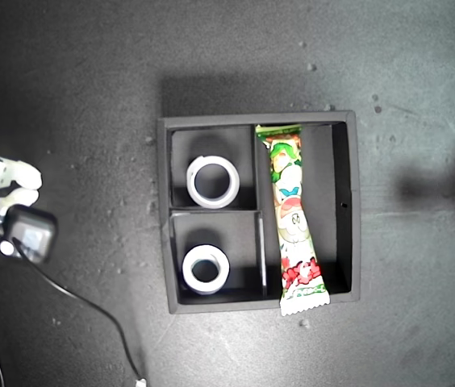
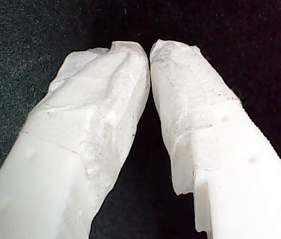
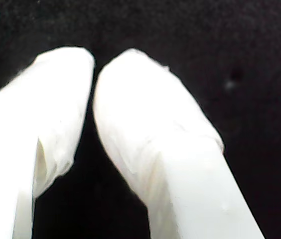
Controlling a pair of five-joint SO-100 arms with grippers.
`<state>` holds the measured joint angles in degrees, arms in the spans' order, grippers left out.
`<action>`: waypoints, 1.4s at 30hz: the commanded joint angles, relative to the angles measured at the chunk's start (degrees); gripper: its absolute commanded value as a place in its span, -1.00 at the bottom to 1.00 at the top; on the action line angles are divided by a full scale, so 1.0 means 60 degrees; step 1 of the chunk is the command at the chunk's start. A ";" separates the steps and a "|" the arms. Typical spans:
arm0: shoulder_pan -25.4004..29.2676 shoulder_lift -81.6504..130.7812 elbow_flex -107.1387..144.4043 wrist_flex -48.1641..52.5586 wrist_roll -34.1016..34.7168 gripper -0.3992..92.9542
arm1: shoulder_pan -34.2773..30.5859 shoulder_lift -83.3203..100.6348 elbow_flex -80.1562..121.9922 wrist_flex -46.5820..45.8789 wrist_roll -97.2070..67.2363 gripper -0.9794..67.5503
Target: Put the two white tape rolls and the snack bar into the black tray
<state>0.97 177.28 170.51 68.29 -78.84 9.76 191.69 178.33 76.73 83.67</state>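
The black tray (image 1: 258,119) sits on the dark bench (image 1: 74,72). One white tape roll (image 1: 212,181) lies in the tray's small compartment nearer the exterior view's top, the other white tape roll (image 1: 205,269) in the small one below it. The snack bar (image 1: 294,218) lies along the long compartment, its lower crimped end over the tray's rim. My first gripper (image 2: 149,50) has its jaws closed tip to tip, holding nothing; my second gripper (image 3: 93,62) likewise, both over bare bench.

Exterior view: dim overall, corners darkened; the black tray (image 1: 352,210) casts a soft shadow above its top edge. The snack bar (image 1: 294,218) wrapper shows mild glare. Second wrist view – blurred, with overexposed white fingers (image 3: 150,129). First wrist view – sharper; the fingers' (image 2: 105,114) wrap texture is visible.
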 commanded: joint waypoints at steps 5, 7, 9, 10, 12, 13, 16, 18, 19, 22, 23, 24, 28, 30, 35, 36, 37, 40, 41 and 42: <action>0.0264 0.2798 0.1538 0.1333 -0.0718 -0.99 | -0.0088 0.0029 0.0117 0.0015 -0.0937 -0.97; 0.0220 0.2798 0.1553 0.1670 -0.1289 -0.99 | -0.0146 0.0029 0.0117 0.0015 -0.0937 -0.97; 0.0029 0.2593 0.1553 0.1978 -0.1714 -0.99 | -0.0205 0.0029 0.0117 0.0015 -0.0937 -0.97; 0.0029 0.2593 0.1553 0.1978 -0.1816 -0.99 | -0.0234 0.0029 0.0117 0.0015 -0.0937 -0.97; 0.0059 0.2798 0.1553 0.1948 -0.1787 -0.99 | -0.0278 0.0029 0.0117 0.0015 -0.0937 -0.97; 0.0059 0.2798 0.1553 0.1948 -0.1655 -0.99 | -0.0293 0.0029 0.0117 0.0015 -0.0937 -0.97; 0.0205 0.2798 0.1553 0.1948 -0.0571 -0.99 | -0.0308 0.0044 0.0117 0.0015 -0.0937 -0.97; 0.0205 0.2798 0.1553 0.1948 0.0688 -0.99 | -0.0322 0.0044 0.0117 0.0015 -0.0937 -0.97; 0.0205 0.2798 0.1553 0.1948 0.0674 -0.99 | -0.0352 0.0044 0.0117 0.0015 -0.0937 -0.97; 0.0205 0.2798 0.1553 0.1948 0.0571 -0.99 | -0.0396 0.0044 0.0117 0.0015 -0.0937 -0.97; 0.0205 0.2798 0.1553 0.1948 0.0571 -0.99 | -0.0396 0.0044 0.0117 0.0015 -0.0937 -0.97; 0.0205 0.2798 0.1553 0.1948 0.0571 -0.99 | -0.0410 0.0044 0.0117 0.0015 -0.0937 -0.97; 0.0205 0.2798 0.1553 0.1948 0.0571 -0.99 | -0.0410 0.0044 0.0117 0.0015 -0.0937 -0.97; 0.0205 0.2798 0.1553 0.1948 0.0571 -0.99 | -0.0410 0.0044 0.0117 0.0015 -0.0937 -0.97; 0.0205 0.2798 0.1553 0.1948 0.0571 -0.99 | -0.0425 0.0044 0.0117 0.0015 -0.0937 -0.97; 0.0205 0.2798 0.1553 0.1948 0.0571 -0.99 | -0.0425 0.0044 0.0117 0.0015 -0.0937 -0.97; 0.0205 0.2798 0.1553 0.1948 0.0571 -0.99 | -0.0425 0.0044 0.0117 0.0015 -0.0937 -0.97; 0.0205 0.2798 0.1553 0.1948 0.0571 -0.99 | -0.0425 0.0044 0.0117 0.0015 -0.0937 -0.97; 0.0205 0.2798 0.1553 0.1948 0.0571 -0.99 | -0.0425 0.0044 0.0117 0.0015 -0.0937 -0.97; 0.0205 0.2798 0.1553 0.1948 0.0571 -0.99 | -0.0425 0.0044 0.0117 0.0015 -0.0937 -0.97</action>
